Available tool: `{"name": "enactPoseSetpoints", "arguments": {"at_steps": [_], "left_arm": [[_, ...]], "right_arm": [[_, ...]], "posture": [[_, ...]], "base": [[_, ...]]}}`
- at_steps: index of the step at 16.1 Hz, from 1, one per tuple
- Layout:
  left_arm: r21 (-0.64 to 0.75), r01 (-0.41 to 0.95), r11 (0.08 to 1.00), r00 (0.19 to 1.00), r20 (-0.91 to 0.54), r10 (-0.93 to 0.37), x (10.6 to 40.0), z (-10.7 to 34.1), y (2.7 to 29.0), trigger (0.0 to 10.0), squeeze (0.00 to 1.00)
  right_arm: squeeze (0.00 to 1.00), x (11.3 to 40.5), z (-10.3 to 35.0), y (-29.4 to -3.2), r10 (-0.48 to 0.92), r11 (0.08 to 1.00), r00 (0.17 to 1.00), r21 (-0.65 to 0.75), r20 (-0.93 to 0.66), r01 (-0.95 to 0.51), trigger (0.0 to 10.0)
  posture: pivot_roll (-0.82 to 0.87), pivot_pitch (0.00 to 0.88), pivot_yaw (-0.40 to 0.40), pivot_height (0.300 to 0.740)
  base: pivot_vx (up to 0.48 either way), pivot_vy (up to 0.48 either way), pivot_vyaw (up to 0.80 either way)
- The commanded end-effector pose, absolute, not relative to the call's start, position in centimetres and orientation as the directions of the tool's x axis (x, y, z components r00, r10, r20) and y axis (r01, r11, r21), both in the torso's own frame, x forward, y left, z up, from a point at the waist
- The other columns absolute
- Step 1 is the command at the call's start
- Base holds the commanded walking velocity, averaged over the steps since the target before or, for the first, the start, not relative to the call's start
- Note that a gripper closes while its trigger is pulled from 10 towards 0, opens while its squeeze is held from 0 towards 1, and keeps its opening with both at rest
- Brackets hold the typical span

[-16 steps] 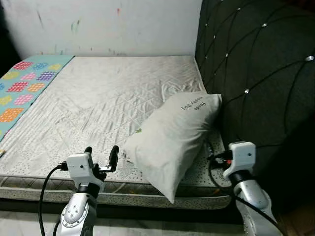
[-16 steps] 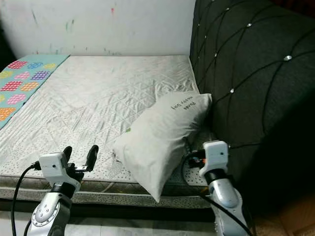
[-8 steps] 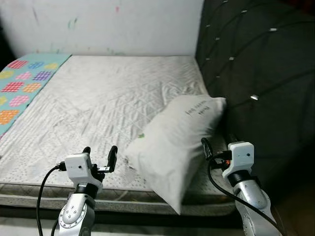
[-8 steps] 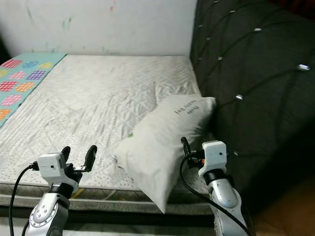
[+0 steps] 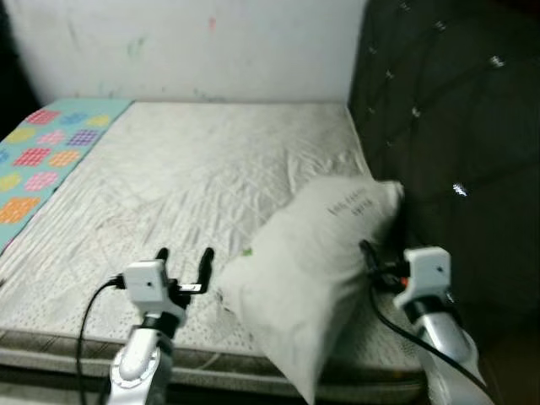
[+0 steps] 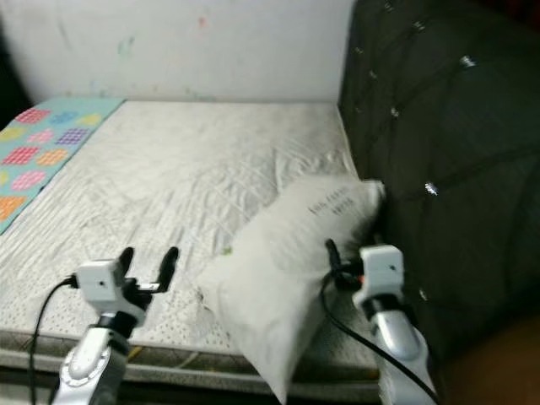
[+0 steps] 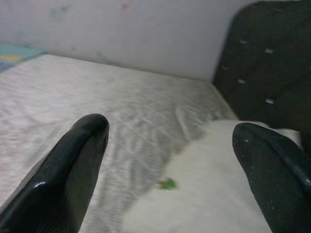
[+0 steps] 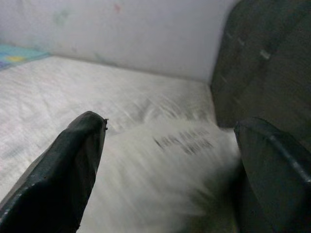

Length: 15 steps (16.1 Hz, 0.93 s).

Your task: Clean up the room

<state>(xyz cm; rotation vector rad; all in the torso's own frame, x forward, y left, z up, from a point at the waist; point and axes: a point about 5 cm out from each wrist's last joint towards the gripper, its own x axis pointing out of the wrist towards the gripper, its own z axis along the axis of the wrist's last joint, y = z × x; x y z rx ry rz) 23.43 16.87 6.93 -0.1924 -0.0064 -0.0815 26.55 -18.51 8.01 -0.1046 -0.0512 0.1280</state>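
A white pillow (image 5: 314,266) with dark lettering leans tilted against the dark tufted headboard (image 5: 451,118), its lower corner hanging over the mattress's (image 5: 186,164) front edge. My left gripper (image 5: 184,257) is open above the front edge of the bed, just left of the pillow and apart from it. My right gripper (image 8: 172,124) is open at the pillow's right side, between pillow and headboard; the pillow (image 8: 175,170) lies ahead between its spread fingers. One right fingertip (image 5: 365,248) rises beside the pillow.
A patterned turquoise blanket (image 5: 40,156) covers the bed's far left side. A marked white wall (image 5: 194,42) stands behind the bed. The mattress sheet is wrinkled and bare in the middle. The eye views are blurred.
The whole picture has shifted and blurred, so the camera has moved; the bed looks slightly nearer. One finger of my right gripper is still in sight beside the pillow. Both grippers remain open.
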Motion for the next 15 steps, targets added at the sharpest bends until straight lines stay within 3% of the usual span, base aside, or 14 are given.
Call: {"name": "enactPoseSetpoints", "arguments": {"at_steps": [1,7,15], "left_arm": [[-0.183,0.056,0.982,0.998,0.01,-0.055,23.41,6.96,17.57,10.0,0.0],[-0.206,-0.013,0.979,0.999,-0.035,0.006,23.53,6.48,17.89,10.0,0.0],[-0.21,0.019,0.977,1.0,-0.02,-0.024,23.69,6.68,17.56,10.0,0.0]], "right_arm": [[0.0,26.71,8.26,-17.69,0.164,0.981,0.985,-0.112,0.057,-0.157,10.0],[0.0,26.78,8.18,-17.71,0.164,0.981,0.985,-0.114,0.055,-0.157,10.0],[0.0,26.87,7.74,-17.44,0.195,0.976,0.981,-0.099,0.018,-0.192,10.0]], "posture": [[-0.16,0.0,0.041,0.74],[-0.16,0.0,0.041,0.74],[-0.16,0.0,0.042,0.74]], "base": [[0.289,0.0,0.0],[0.048,0.0,0.0],[0.0,0.442,0.0]]}}
